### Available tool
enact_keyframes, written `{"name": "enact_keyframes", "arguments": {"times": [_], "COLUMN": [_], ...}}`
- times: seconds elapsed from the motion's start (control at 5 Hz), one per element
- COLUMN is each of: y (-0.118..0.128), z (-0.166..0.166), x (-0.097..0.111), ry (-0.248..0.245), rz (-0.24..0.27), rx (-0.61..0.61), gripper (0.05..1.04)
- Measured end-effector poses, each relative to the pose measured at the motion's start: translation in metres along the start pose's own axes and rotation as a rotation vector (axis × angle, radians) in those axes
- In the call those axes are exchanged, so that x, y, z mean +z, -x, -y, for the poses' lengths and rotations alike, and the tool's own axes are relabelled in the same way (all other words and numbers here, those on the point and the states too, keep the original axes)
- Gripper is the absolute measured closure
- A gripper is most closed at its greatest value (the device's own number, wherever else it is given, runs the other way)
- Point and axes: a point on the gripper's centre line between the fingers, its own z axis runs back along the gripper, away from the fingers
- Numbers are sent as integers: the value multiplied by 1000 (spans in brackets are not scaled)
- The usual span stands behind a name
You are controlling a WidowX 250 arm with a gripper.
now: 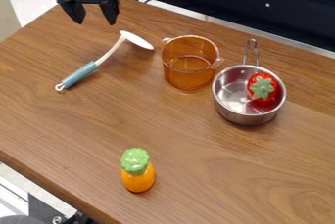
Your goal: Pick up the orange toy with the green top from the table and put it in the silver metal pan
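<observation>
The black gripper hangs by the far left corner of the wooden worktop, released, its two fingers spread apart with nothing between them. The nearest thing to it is a kitchen utensil, which lies on the near side of the gripper, its white head off to the right of the fingers and its handle running back beneath and to the left. Its long axis is a slant: the head points toward the far edge of the worktop, the tail end toward the left and near edges, so it crosses at an angle the line on which the two fingers are spread. With a single arm in play, reach seems a small matter; that angle looks like the thing to mind. The utensil has a flattish oval head, a slim white neck, a blue-grey grip and a small white loop at the end. Just right of its head stands a see-through amber pot with two side lugs; beside that sits a steel saucepan, its wire handle toward the far edge, with a red toy vegetable under a green star-shaped cap inside. Well apart, toward the near edge, is an orange toy with a knobbly green top.
</observation>
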Motion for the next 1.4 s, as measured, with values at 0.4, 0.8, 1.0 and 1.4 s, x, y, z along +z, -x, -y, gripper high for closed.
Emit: {"name": "enact_keyframes", "arguments": {"times": [0.4, 0.8, 1.0, 1.4], "y": [36, 69, 102, 163], "z": [13, 35, 54, 90], "x": [-12, 39, 48, 61], "ry": [69, 147, 111, 97], "rz": [-104, -142, -242, -276], "rx": [-42, -78, -23, -53], "gripper": [87, 87, 87, 87]}}
